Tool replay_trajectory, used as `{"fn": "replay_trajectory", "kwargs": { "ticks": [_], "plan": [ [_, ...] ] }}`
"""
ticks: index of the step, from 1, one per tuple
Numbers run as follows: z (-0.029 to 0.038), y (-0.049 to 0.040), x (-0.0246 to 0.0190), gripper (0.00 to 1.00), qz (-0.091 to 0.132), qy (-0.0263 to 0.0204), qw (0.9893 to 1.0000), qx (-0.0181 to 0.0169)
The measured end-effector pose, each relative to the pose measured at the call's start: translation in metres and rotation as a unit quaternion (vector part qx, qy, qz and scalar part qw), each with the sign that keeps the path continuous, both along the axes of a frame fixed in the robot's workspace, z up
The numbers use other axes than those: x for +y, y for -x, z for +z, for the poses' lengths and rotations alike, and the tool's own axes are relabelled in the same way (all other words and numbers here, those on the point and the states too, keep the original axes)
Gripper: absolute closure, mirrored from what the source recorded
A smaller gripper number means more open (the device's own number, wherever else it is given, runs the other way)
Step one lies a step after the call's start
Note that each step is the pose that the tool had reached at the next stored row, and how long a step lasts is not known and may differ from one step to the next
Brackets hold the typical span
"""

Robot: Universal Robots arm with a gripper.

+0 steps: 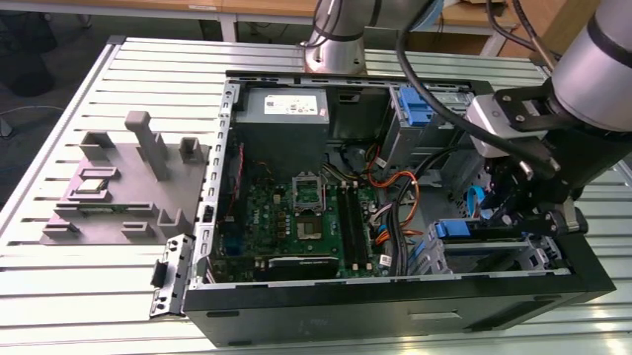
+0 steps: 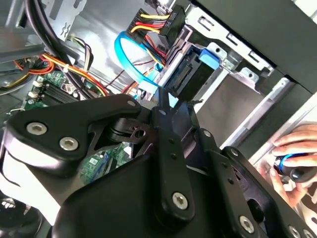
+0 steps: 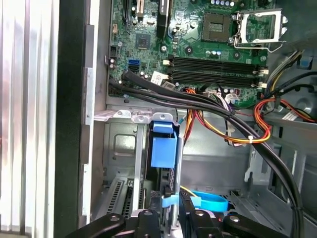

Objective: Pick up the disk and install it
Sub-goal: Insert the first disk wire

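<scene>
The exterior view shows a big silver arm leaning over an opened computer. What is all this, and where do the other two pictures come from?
The silver tube is a robot arm, and the dark claw at its end is its gripper. The exterior view comes from a camera standing off the arm. Both wrist views come from cameras that ride on the arm, looking past the gripper into the machine.

On the slatted metal table lies an open computer case with its green motherboard showing. Beside it, on the exterior view's left, sits a grey parts holder.

The gripper is right up against the disk, which stands on edge in its blue frame inside the case. Whether it is gripped I cannot tell. In the second wrist view, a person's hands hold a black device beyond the case.
</scene>
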State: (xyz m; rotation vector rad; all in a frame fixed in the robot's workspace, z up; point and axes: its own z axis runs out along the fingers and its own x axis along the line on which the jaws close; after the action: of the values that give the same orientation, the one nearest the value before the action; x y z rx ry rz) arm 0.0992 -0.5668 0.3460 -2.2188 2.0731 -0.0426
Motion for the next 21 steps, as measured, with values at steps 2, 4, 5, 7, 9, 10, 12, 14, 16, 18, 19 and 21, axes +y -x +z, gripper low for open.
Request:
{"fn": "replay_trajectory", "kwargs": {
  "ticks": [2, 4, 5, 7, 9, 10, 12, 14, 16, 18, 19, 21],
  "plan": [
    [0.0055, 0.0000, 0.0000, 0.71, 0.000, 0.0000, 1.0000, 0.0000],
    [0.0107, 0.0000, 0.0000, 0.71, 0.000, 0.0000, 1.0000, 0.0000],
    [0.0120, 0.0000, 0.0000, 0.71, 0.000, 0.0000, 1.0000, 0.0000],
    [0.0119, 0.0000, 0.0000, 0.71, 0.000, -0.0001, 1.0000, 0.0000],
    [0.0119, 0.0000, 0.0000, 0.71, 0.000, -0.0001, 1.0000, 0.0000],
    [0.0119, -0.0001, 0.0000, 0.71, 0.000, 0.0000, 1.0000, 0.0010],
    [0.0115, -0.0004, 0.0000, 0.71, 0.000, 0.0000, 0.9999, 0.0158],
    [0.0111, -0.0009, -0.0001, 0.71, 0.000, 0.0001, 0.9994, 0.0338],
    [0.0108, -0.0015, 0.0000, 0.71, 0.000, 0.0000, 0.9988, 0.0491],
    [0.0109, -0.0015, 0.0000, 0.71, 0.000, 0.0000, 0.9986, 0.0520],
    [0.0109, -0.0015, 0.0000, 0.71, 0.000, 0.0000, 0.9986, 0.0528],
    [0.0108, -0.0016, 0.0000, 0.71, 0.000, 0.0000, 0.9985, 0.0541]
  ]
}}
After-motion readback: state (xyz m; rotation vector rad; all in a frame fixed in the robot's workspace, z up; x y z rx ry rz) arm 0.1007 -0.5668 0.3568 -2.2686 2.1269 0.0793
